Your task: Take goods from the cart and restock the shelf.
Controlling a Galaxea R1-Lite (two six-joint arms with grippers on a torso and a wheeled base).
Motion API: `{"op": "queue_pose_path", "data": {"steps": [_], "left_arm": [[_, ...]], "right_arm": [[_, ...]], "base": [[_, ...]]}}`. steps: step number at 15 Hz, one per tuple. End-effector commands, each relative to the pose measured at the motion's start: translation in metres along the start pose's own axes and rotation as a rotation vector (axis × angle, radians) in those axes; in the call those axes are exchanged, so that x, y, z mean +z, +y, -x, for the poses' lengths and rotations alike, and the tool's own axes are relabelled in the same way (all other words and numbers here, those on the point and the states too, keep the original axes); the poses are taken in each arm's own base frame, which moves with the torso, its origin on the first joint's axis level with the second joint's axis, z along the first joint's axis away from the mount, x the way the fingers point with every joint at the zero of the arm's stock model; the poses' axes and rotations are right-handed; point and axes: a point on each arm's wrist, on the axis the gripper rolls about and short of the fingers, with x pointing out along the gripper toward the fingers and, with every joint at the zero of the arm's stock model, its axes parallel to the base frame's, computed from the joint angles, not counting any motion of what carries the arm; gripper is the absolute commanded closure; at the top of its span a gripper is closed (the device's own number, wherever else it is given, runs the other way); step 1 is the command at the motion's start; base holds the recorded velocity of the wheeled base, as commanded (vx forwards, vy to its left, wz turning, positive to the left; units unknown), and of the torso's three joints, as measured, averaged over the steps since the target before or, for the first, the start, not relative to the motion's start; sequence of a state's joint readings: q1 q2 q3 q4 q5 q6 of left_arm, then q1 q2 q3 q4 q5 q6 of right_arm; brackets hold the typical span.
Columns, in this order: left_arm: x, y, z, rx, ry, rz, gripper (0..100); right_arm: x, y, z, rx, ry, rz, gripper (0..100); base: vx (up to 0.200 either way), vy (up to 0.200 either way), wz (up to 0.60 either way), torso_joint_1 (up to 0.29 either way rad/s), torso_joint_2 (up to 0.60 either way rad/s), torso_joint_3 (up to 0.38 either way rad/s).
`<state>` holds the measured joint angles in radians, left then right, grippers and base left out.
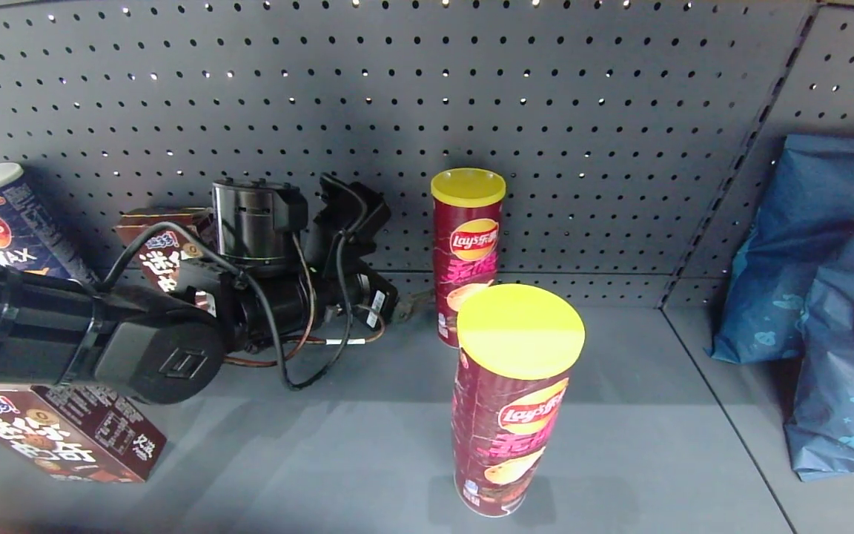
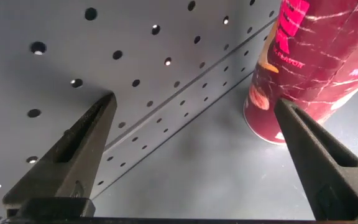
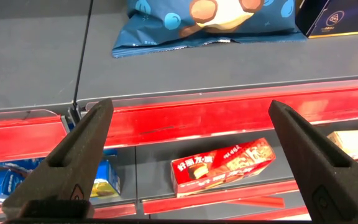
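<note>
Two dark red chip cans with yellow lids stand upright on the grey shelf (image 1: 338, 445). The front can (image 1: 508, 415) is near the shelf's front, and the back can (image 1: 468, 252) stands by the pegboard wall. My left arm's wrist (image 1: 279, 252) lies low over the shelf, just left of the back can. My left gripper (image 2: 194, 102) is open and holds nothing; the back can (image 2: 303, 62) stands beyond one fingertip, apart from it. My right gripper (image 3: 189, 106) is open and holds nothing, facing lower shelves with red rails.
On the left are a brown biscuit box (image 1: 64, 437) at the front, another (image 1: 160, 252) behind the arm, and a tilted blue can (image 1: 12, 222). Blue bags (image 1: 827, 297) fill the right bay. Lower shelves hold a red box (image 3: 222, 165) and blue packs (image 3: 210, 18).
</note>
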<state>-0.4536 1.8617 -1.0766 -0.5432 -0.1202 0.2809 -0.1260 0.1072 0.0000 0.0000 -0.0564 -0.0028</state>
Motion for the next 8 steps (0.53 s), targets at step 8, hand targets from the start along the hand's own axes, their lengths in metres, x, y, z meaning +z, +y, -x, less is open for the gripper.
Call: {"op": "queue_pose_path", "data": {"steps": [8], "left_arm": [[0.035, -0.001, 0.031, 0.034, -0.11, -0.018, 0]], "right_arm": [[0.0, 0.0, 0.0, 0.0, 0.002, 0.0, 0]], "base": [[0.0, 0.0, 0.0, 0.0, 0.0, 0.0]]}}
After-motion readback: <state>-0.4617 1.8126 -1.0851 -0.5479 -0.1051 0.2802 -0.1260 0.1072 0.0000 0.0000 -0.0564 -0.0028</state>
